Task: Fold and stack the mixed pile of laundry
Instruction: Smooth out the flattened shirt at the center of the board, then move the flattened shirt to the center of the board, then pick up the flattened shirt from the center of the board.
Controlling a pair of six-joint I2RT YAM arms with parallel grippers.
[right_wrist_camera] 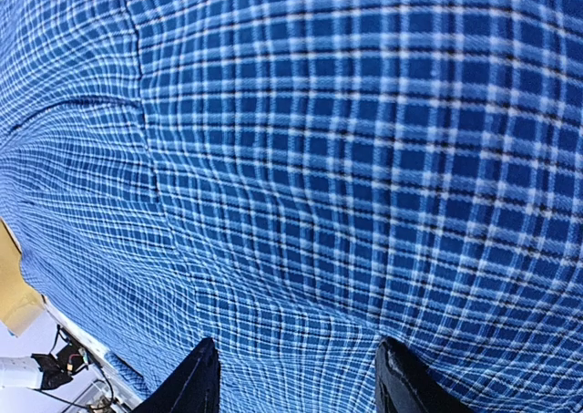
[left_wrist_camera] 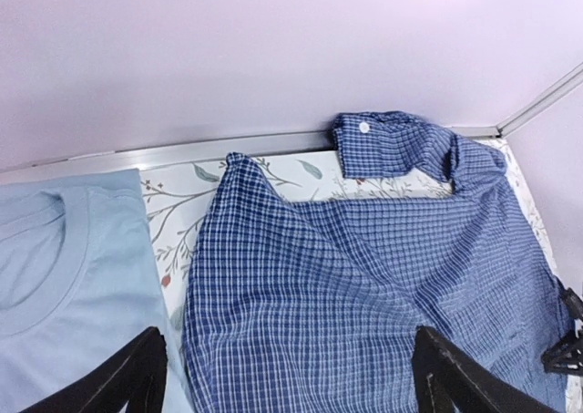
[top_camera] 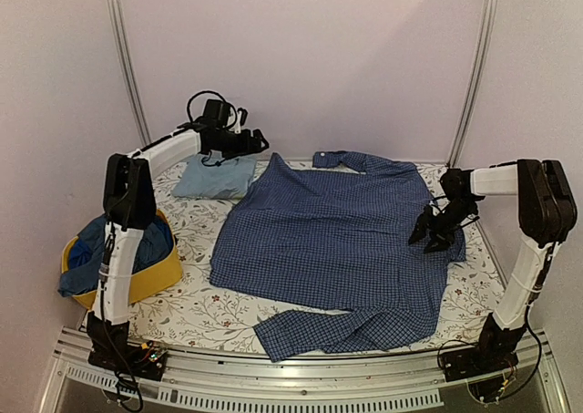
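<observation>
The navy-and-white checked shirt [top_camera: 337, 249] lies spread flat over the middle of the table, one sleeve along the front edge. A folded light blue T-shirt [top_camera: 216, 177] lies at the back left. My left gripper [top_camera: 258, 142] hangs open above the shirt's back left corner; in the left wrist view it [left_wrist_camera: 290, 376] has the checked shirt [left_wrist_camera: 364, 285] and the T-shirt [left_wrist_camera: 64, 285] below it. My right gripper [top_camera: 431, 235] is open just above the shirt's right edge; in the right wrist view it [right_wrist_camera: 296, 376] is close over the checked cloth [right_wrist_camera: 319, 158]. Darker blue clothes [top_camera: 100, 249] fill the basket.
A yellow fabric basket [top_camera: 155, 281] stands at the left front. The floral table cover [top_camera: 200, 308] shows around the shirt. A metal rail [top_camera: 301, 372] runs along the front edge and walls close the back and sides.
</observation>
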